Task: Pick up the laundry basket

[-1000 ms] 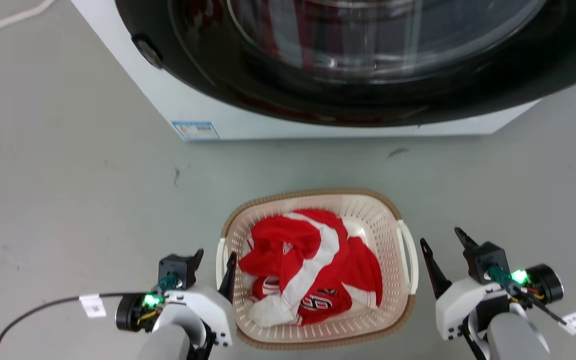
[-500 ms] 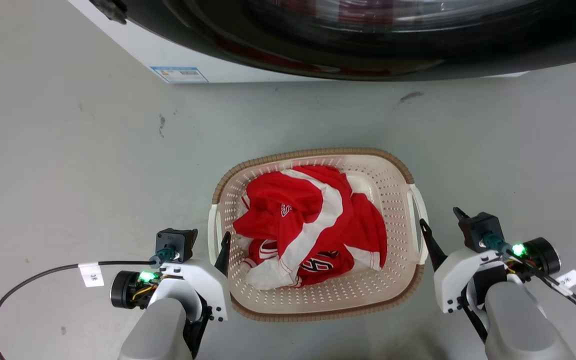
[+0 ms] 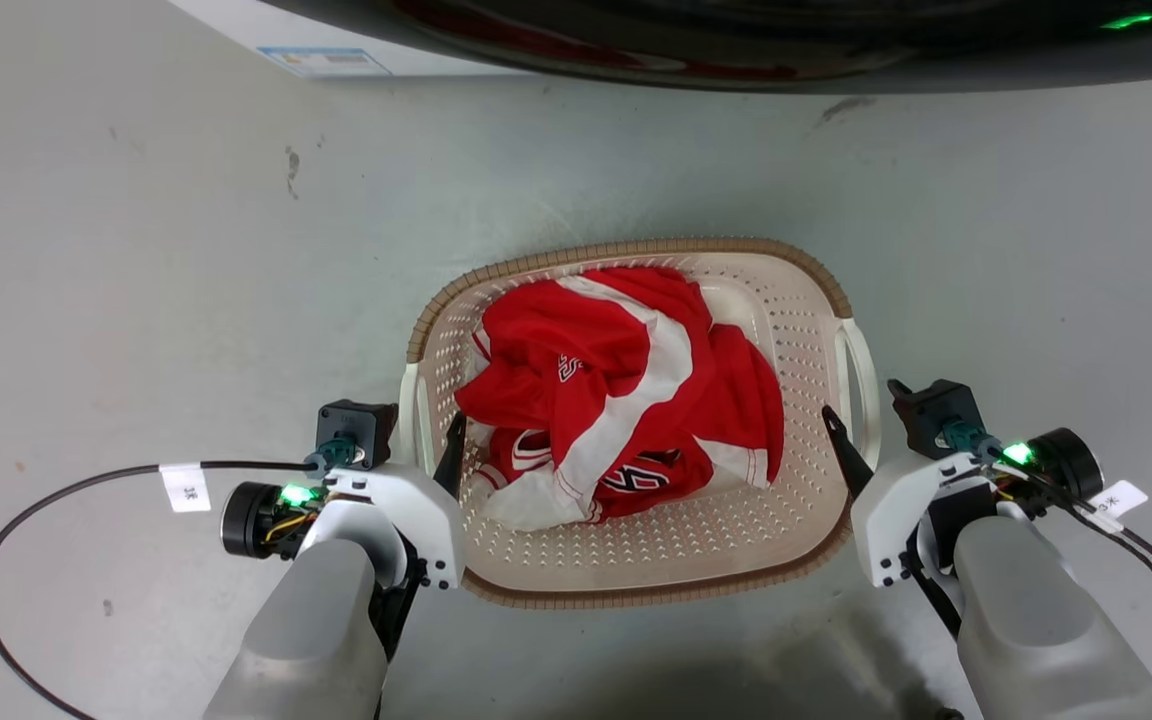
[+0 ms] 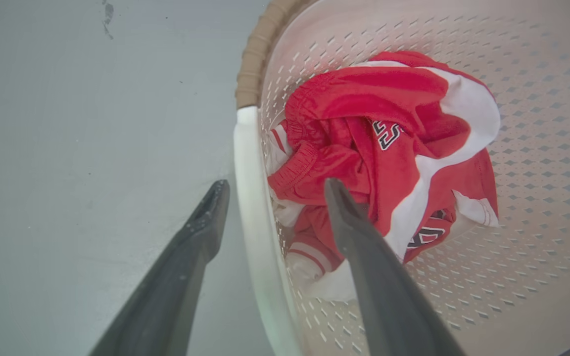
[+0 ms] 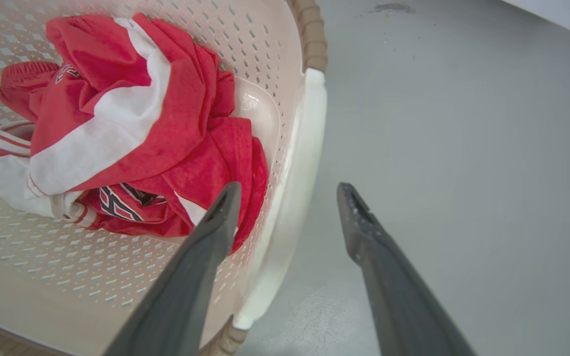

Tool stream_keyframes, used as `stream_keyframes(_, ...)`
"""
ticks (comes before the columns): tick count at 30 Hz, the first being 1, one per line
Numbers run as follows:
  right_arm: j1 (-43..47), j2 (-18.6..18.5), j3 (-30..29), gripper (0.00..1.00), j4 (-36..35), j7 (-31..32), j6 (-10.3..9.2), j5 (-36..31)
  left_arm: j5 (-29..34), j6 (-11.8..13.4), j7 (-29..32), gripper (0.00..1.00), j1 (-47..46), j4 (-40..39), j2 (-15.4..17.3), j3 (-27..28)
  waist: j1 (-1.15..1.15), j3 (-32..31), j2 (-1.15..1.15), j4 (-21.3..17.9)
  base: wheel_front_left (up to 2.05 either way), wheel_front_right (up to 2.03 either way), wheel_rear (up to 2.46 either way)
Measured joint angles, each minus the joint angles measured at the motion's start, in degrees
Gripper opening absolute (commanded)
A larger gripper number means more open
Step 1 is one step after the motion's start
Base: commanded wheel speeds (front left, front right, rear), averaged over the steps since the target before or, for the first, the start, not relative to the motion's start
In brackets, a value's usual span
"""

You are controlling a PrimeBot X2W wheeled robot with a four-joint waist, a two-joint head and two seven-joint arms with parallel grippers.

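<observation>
Head view: the laundry basket (image 3: pixel 626 247) sits on the grey floor (image 3: pixel 136 250) between both arms. It is cream and perforated, with a brown woven-look rim, and crumpled red-and-white clothes (image 3: pixel 616 370) hide much of its bottom. The left gripper (image 4: pixel 276 184) is parted astride the left white handle (image 4: pixel 253 198), one finger inside and one outside; the right gripper (image 5: pixel 290 186) likewise straddles the right handle (image 5: pixel 300 163). Whether any finger touches plastic is unclear. The washing machine (image 3: pixel 736 40) is cut off at the top
</observation>
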Motion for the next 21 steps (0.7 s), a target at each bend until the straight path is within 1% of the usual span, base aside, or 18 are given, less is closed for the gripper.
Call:
stream_keyframes(7,-2.2,0.3,1.0,1.00,2.1,0.0,0.00,0.5,0.0,-0.2,0.0,1.00,-2.0,1.2,0.0,-1.4,0.00,3.0,0.00,0.0,0.00,0.00,0.00)
stream_keyframes(12,-2.9,0.4,1.2,1.00,3.3,0.0,0.00,0.6,-0.5,-0.2,0.0,1.00,-2.6,2.0,0.0,-2.8,0.00,4.0,0.00,0.0,0.00,0.00,0.00)
stream_keyframes(13,-3.0,0.4,1.3,0.80,3.6,0.0,0.00,0.6,-0.5,-0.3,0.0,1.00,-2.8,2.0,0.0,-3.2,0.00,4.1,0.00,0.0,0.00,0.00,0.00)
stream_keyframes(14,-3.4,0.5,1.5,0.00,4.1,0.0,0.00,1.0,-0.5,-0.3,0.0,0.00,-3.4,2.4,0.0,-4.1,0.00,4.1,0.00,-0.1,0.00,0.00,0.00)
stream_keyframes(21,-4.1,0.5,2.4,0.00,5.7,0.0,-0.01,1.9,-1.7,-0.2,0.0,0.00,-4.1,3.7,0.3,-6.1,0.00,3.5,0.00,0.0,0.00,0.00,0.00)
